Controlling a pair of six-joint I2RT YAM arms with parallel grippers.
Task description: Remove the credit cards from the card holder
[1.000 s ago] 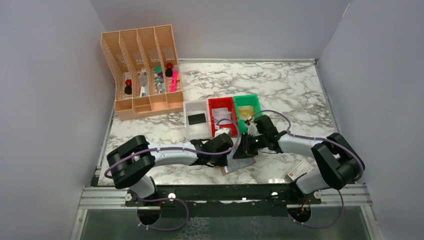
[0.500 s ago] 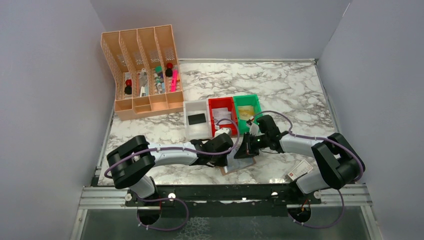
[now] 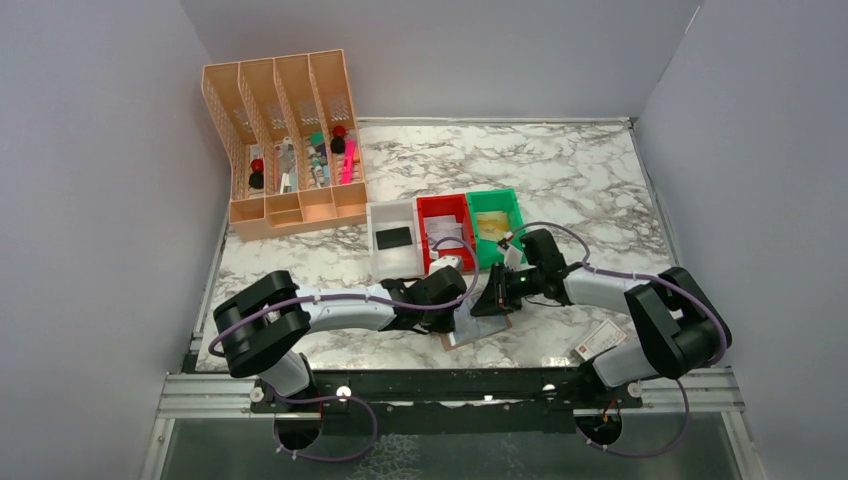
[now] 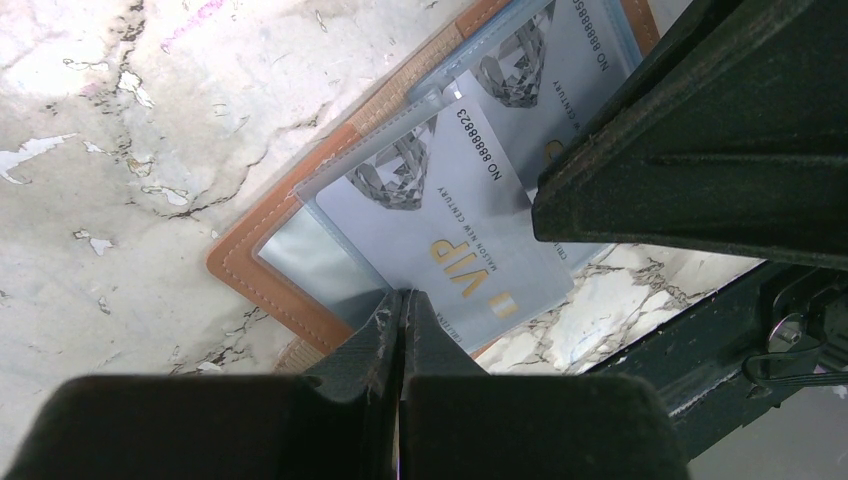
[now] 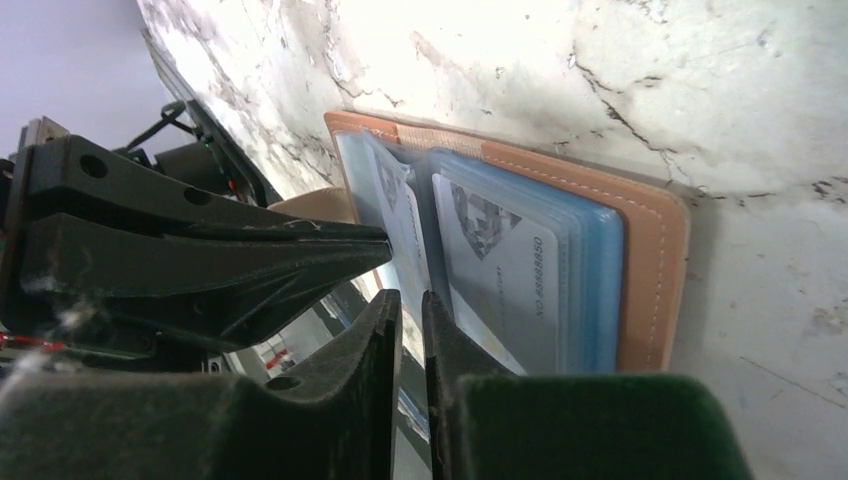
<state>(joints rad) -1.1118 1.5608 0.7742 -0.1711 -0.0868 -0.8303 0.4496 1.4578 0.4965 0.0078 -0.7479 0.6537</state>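
The credit cards (image 4: 440, 225) sit in clear sleeves inside the card holder (image 4: 240, 270). The holder lies open and flat on the marble table (image 3: 560, 180), directly under both sets of fingertips. The card nearest the left gripper (image 4: 403, 300) is pale grey-blue with gold "VIP" lettering and a diamond print. It lies just ahead of that gripper's tips. A second card of the same kind lies further out, partly covered by the other arm's dark finger. The holder's brown stitched border shows to the left of the left fingertips and beyond them.

The left gripper's fingers are pressed together with nothing between them, their tips at the near edge of the VIP card's sleeve. In its own wrist view, the right gripper (image 5: 411, 300) has its fingers almost together, with only a slim slit between them. A loose sleeve leaf runs down toward that slit, but I cannot tell whether it is pinched. The stacked blue-grey sleeves lie just right of these tips, and the left gripper's tip meets the loose leaf from the left.

Just beyond both grippers stand three small bins in a row:
- A white bin (image 3: 395, 264) holds a dark card (image 3: 393, 238).
- A red bin (image 3: 432, 208) is in the middle.
- A green bin (image 3: 510, 205) holds a tan-gold card (image 3: 491, 226).

A peach desk organiser (image 3: 285, 140) stands well beyond the left gripper, off to its left.
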